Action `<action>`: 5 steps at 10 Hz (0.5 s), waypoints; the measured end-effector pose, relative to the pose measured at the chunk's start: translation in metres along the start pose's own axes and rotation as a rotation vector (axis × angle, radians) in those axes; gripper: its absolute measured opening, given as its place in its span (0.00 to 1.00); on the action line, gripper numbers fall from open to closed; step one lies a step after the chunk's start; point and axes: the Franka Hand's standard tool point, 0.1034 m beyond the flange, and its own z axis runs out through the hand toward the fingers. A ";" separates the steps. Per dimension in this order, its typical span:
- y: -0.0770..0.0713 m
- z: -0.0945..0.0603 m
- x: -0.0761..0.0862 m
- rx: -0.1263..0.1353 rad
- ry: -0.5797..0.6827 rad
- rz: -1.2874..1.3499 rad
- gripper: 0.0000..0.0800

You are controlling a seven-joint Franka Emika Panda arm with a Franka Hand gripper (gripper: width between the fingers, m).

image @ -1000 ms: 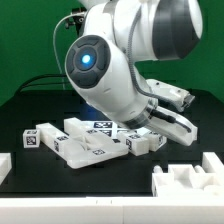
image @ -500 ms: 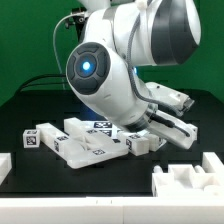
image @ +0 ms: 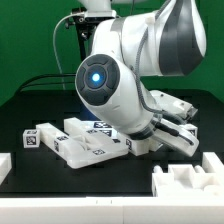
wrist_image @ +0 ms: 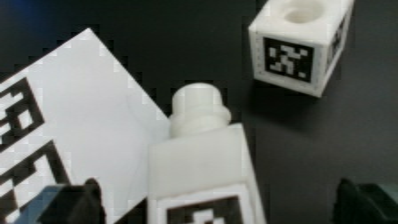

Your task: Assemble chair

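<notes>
Chair (image: pixel 85 146): white tagged parts lying loose in a cluster on the black table (image: pixel 100 195), toward the exterior view's left; none looks joined, so the assembly seems all still to do. Arm bent low over the cluster, with the gripper (wrist_image: pixel 214 203) slanting down. Its fingers (wrist_image: pixel 63 200) are spread wide with a round-tipped leg (wrist_image: pixel 199 130) between them, untouched, and a tagged block (wrist_image: pixel 294 45) lies near.

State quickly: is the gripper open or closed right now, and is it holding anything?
Gripper: open, holding nothing; its fingers flank a white chair part without touching.
</notes>
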 end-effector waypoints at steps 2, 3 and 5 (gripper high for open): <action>0.001 -0.001 0.001 0.002 0.000 0.001 0.70; 0.001 -0.001 0.001 0.002 0.000 0.002 0.70; 0.001 -0.002 0.000 0.003 -0.003 0.001 0.36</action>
